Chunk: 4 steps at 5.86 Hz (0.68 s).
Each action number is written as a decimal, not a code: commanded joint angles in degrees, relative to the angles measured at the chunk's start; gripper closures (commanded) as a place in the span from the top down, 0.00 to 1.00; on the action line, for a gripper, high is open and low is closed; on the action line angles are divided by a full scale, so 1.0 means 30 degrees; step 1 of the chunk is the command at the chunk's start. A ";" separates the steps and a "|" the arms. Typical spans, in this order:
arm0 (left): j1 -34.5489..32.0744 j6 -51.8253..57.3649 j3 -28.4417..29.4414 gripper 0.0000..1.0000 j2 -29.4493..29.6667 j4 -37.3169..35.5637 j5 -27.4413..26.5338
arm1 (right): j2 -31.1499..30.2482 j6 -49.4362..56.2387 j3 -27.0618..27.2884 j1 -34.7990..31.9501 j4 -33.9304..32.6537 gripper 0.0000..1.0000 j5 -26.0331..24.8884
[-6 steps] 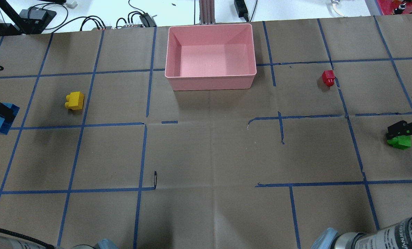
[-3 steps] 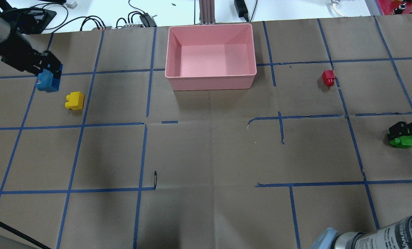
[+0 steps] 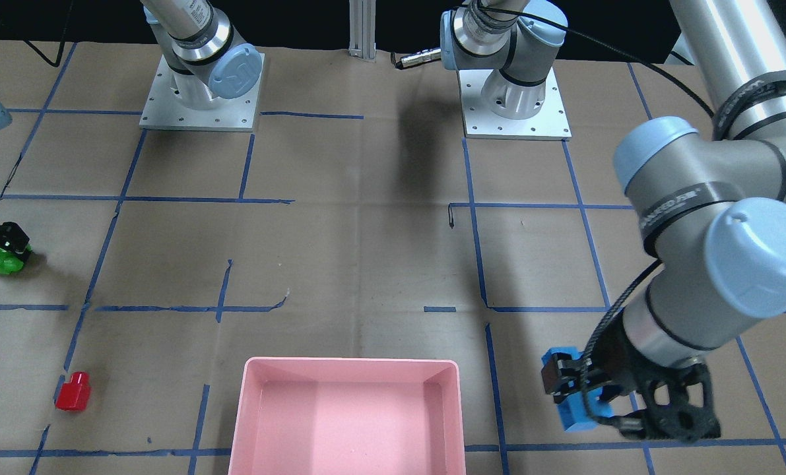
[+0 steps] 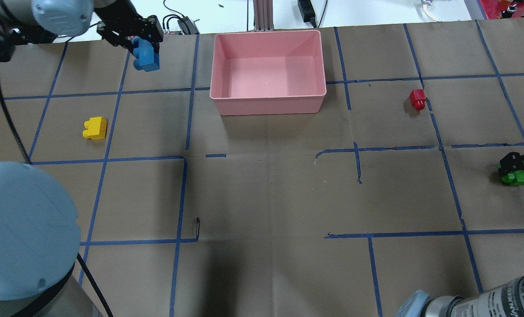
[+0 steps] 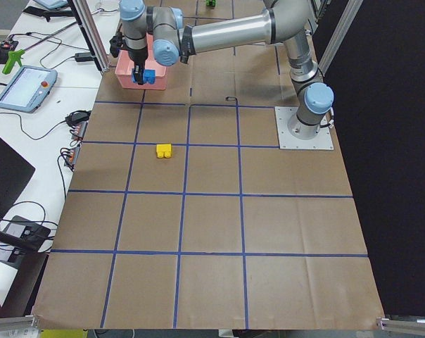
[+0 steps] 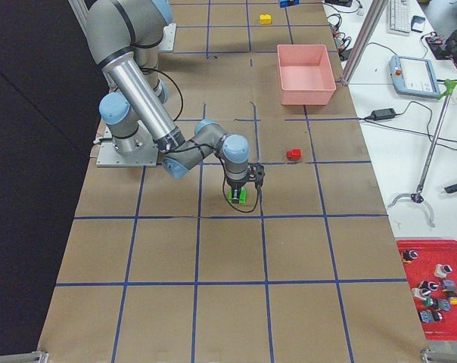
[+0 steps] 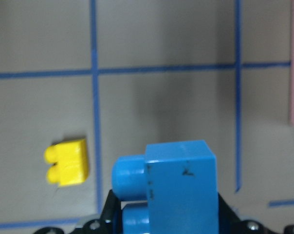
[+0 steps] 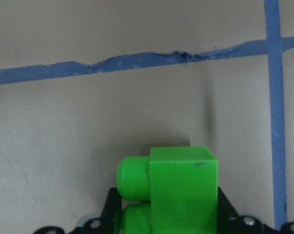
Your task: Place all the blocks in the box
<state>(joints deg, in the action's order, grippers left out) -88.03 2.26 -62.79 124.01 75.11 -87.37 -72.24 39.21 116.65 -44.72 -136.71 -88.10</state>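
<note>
My left gripper (image 4: 142, 43) is shut on the blue block (image 4: 146, 57) and holds it in the air just left of the pink box (image 4: 268, 105). The blue block also shows in the front view (image 3: 574, 409) and the left wrist view (image 7: 181, 190). My right gripper (image 4: 515, 164) is shut on the green block (image 4: 515, 177) at the table's right edge, low over the paper; the green block fills the right wrist view (image 8: 183, 190). The yellow block (image 4: 95, 128) lies at the left. The red block (image 4: 418, 99) lies right of the box. Nothing shows inside the box.
My left arm's elbow (image 4: 24, 229) fills the overhead view's lower left corner. An aluminium post (image 4: 262, 15) and cables (image 4: 174, 22) stand behind the box, beyond the table's far edge. Blue tape lines grid the brown paper.
My left gripper has carried the blue block from the left edge away and rightward, to beside the box's left wall. My right gripper, with the green block, has shifted slightly right.
</note>
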 commanded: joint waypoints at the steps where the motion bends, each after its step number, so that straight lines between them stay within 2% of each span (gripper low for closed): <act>1: -0.2321 -0.2500 0.3196 0.19 0.3384 0.0100 -0.0526 | -0.1020 -0.0061 -0.1431 -0.0180 0.2427 0.08 0.0128; 2: -0.3430 -0.3672 0.3465 0.19 0.4675 -0.0306 -0.0612 | -0.1693 0.0055 -0.3037 -0.0761 0.4911 0.06 0.0361; 4: -0.4289 -0.5177 0.4112 0.20 0.5417 -0.0340 -0.0612 | -0.1788 0.0260 -0.7335 -0.3447 0.5463 0.06 0.0364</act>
<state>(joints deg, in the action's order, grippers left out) -99.80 -11.89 -51.02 139.04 74.18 -89.11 -77.40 39.67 101.27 -51.07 -121.29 -87.02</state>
